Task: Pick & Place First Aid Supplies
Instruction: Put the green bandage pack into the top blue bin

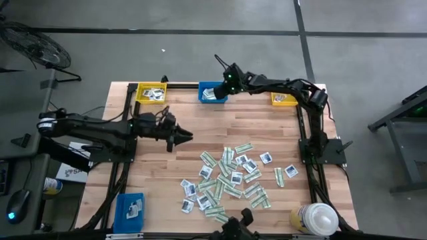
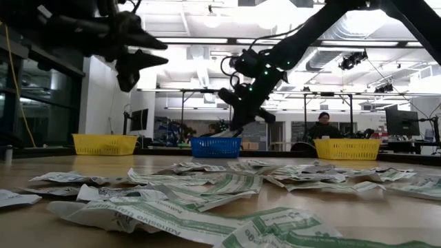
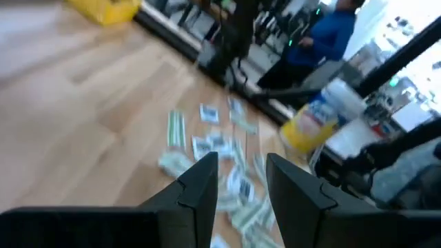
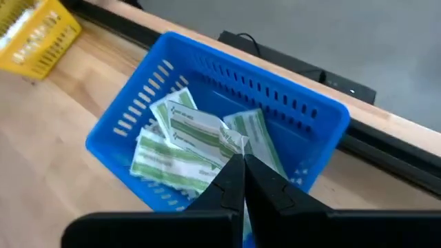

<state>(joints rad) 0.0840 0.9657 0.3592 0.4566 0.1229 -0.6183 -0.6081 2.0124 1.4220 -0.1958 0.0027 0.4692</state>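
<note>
High view: most packets [image 1: 230,179] lie unsorted mid-table; few in bins. Right gripper [image 4: 242,180] clenched on a packet over blue bin [image 4: 124,127]; left gripper [image 3: 238,182] parted, empty.

arms: dark, jointed; green lights; jaws: black, tapered

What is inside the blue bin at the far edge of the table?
The blue bin holds several green-and-white strip packets in a loose heap. The right gripper, shut, hangs over them and covers part of the heap.
</note>
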